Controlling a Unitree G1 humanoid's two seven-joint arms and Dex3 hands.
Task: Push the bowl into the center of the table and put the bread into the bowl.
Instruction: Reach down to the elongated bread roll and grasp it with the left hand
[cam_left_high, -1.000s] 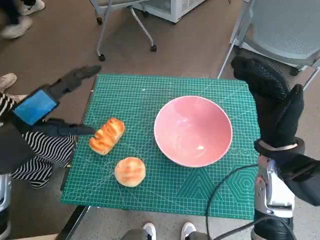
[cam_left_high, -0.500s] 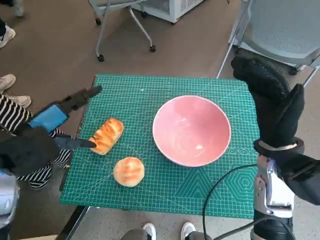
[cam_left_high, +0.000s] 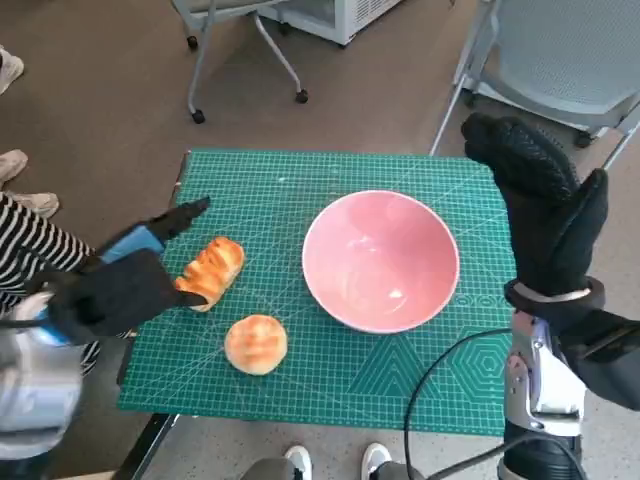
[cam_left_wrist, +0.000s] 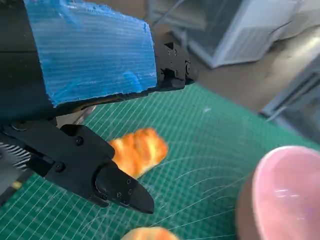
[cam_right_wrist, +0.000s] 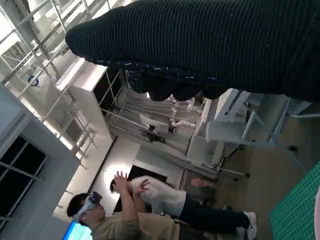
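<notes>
Since the earlier frame, left hand (cam_left_high: 125, 285) lowered toward the long bread (cam_left_high: 211, 271), fingers apart, holding nothing. Bowl (cam_left_high: 381, 260) near bench (cam_left_high: 330, 175) centre, just toward 3 o'clock; right hand (cam_left_high: 540, 205) raised beside it, released. Step in hand, by judgement: grasping the bread. Long axis from 7 to 1 o'clock. Next: closing fingers across it. Round bun (cam_left_high: 256, 343) lying at 6 o'clock of it.

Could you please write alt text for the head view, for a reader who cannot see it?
An empty pink bowl sits on a green cutting mat, with a long golden bread loaf and a round bun beside it. The blue-taped left hand reaches the loaf; the gloved right hand is raised.
</notes>
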